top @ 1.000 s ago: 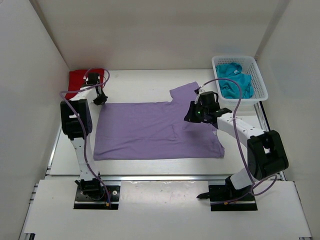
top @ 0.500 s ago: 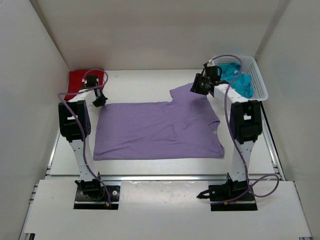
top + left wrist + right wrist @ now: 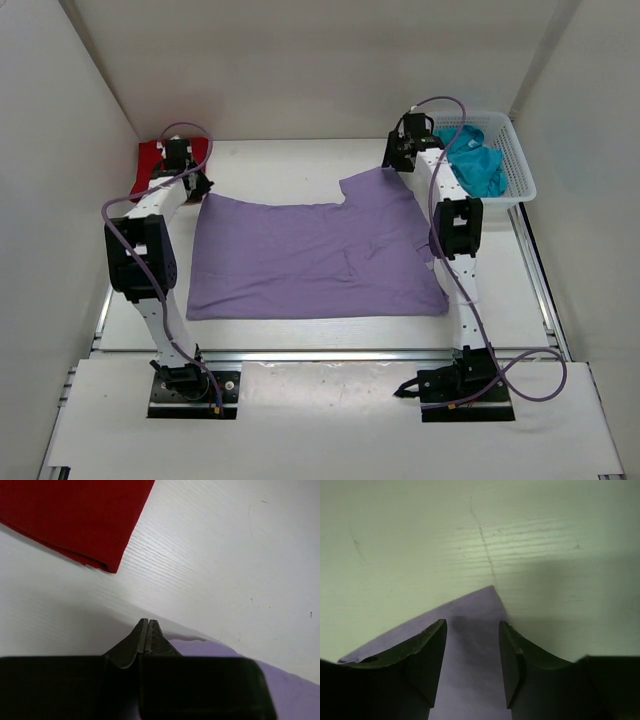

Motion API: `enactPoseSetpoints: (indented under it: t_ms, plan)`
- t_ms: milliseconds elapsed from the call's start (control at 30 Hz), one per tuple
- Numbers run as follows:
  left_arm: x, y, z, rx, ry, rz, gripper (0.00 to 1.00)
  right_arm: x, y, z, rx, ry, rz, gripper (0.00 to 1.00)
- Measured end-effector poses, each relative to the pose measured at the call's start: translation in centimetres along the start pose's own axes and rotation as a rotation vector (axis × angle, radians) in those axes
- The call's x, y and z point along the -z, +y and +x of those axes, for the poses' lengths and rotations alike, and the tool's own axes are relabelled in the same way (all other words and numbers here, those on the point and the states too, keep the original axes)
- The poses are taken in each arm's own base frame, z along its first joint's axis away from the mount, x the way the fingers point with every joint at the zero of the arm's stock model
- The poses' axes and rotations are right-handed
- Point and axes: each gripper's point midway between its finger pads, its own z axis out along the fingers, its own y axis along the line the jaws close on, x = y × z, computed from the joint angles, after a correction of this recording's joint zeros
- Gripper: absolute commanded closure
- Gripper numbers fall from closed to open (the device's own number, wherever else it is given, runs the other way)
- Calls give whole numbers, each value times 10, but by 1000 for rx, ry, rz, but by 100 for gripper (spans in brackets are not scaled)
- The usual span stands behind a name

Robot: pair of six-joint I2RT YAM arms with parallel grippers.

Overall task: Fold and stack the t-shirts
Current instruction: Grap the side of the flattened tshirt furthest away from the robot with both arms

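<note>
Far left, at the back: one deep red soft cloth t-shirt (image 3: 155, 158), folded flat on the white wood-grain surface (image 3: 290, 165). Just beside it, the left pincer (image 3: 148, 630) is pressed fully closed, pinching the far-left corner of the one pale lavender cloth t-shirt (image 3: 310, 255), which lies spread flat mid-surface. At that shirt's far-right sleeve tip, the right pincer (image 3: 472, 630) stands wide apart, its jaws straddling the cloth point and gripping nothing. Far right: one teal cloth t-shirt (image 3: 472, 165), crumpled inside the single white plastic mesh basket (image 3: 522, 165). Count: three shirts, two pincers, one basket. The lavender fabric is judged light, limp and unbreakable. It will probably sag and crease unless held at two corners, so the sleeve tip and the left corner look like sound holds.
</note>
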Motion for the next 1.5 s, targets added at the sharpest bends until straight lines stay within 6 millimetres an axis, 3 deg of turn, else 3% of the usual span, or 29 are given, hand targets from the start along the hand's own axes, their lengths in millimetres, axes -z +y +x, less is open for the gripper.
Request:
enactPoseSetpoints:
  t_ms: [300,533,900,1100,1267,1367,1500]
  plan:
    - [1,13,22,27,37,1,100,-3,-14,4,-58,33,-37,53]
    - [-1,8,30,43,43,27,100,-6,-12,3,-89,33,-86,53]
    - [6,0,30,58,21,64,100,-15,-2,6,-159,44,-178,98]
    - [13,-1,30,62,11,78,100,-8,0,-2,-140,35,-181,100]
    - [25,7,35,85,3,93,100,18,-1,7,-84,104,-163,100]
    - [30,6,33,94,-2,110,100,56,2,15,-51,172,-162,100]
    - [36,11,33,107,1,129,100,124,11,22,3,229,-165,100]
